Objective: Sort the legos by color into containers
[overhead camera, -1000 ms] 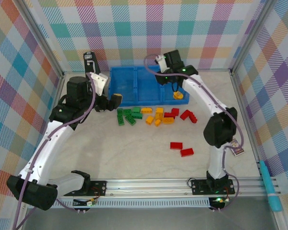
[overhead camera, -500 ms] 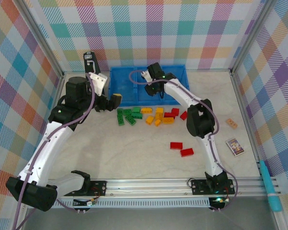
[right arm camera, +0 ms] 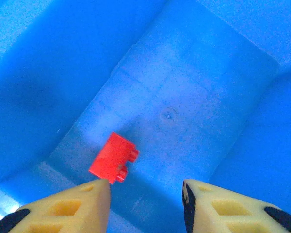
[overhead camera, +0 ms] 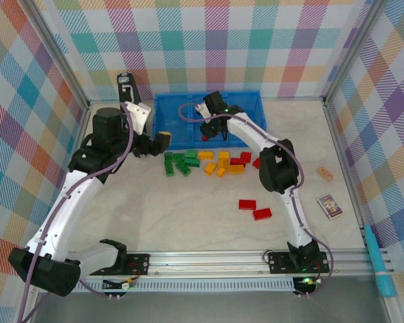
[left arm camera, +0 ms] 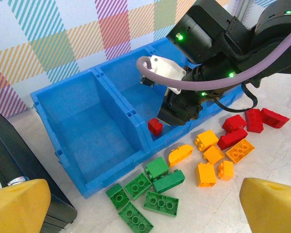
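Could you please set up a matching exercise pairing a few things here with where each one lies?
Things:
1. red brick below the right pincer
2. green bricks
3. tan block

Places:
A. alone at the right side of the table
B. in the middle compartment of the blue tray
C. on the table just in front of the tray

Pairs: 1-B, 2-C, 3-A.

No legible text, number or brand in any view. Nearest candidate: small printed card [overhead camera: 328, 206], right side of top view, dark border and coloured face, print too small to read. Studs on green legos [left arm camera: 161, 203], bottom centre of left wrist view: any embossing unresolvable. Pale marks on black case [left arm camera: 19, 160], lower left: blurred, unreadable.
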Controlling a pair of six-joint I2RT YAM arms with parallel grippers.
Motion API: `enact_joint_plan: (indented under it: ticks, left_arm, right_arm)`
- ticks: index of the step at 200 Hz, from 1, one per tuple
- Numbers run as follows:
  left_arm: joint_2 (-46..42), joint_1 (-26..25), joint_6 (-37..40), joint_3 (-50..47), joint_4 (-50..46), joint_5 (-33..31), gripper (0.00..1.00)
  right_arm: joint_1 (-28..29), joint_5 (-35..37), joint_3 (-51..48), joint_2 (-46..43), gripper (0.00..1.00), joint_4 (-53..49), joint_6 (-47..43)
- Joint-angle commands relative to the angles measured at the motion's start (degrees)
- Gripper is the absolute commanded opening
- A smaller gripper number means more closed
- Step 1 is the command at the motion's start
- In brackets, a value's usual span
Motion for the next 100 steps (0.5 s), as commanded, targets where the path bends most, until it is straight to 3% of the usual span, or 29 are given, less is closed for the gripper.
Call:
enact_joint_plan:
  ticks: [1, 23, 66, 100]
  left_arm:
    - [-0.7, -0.3, 0.5, 0.7, -0.2, 0.8, 1.00]
    - [-1.6, -0.3, 0.4, 0.3, 0.1, 0.8, 1.00]
    - [-2.5, -0.3, 0.2, -0.1, 0.5, 1.5, 1.00]
    - [-2.8, -0.3, 0.0, -0.5, 1.0, 1.9, 1.00]
  right_arm:
    - [0.3, 0.7, -1.6, -5.9, 0.45, -1.9, 1.5]
    - [-0.5, 1.4, -8.3, -13.5, 0.45, -2.3, 4.8]
    - [-6.5, 3.6, -30.8, -31.5, 0.47, -0.8, 13.1]
    - [-14.8, 0.9, -43.4, -40.4, 0.59, -5.2, 19.2]
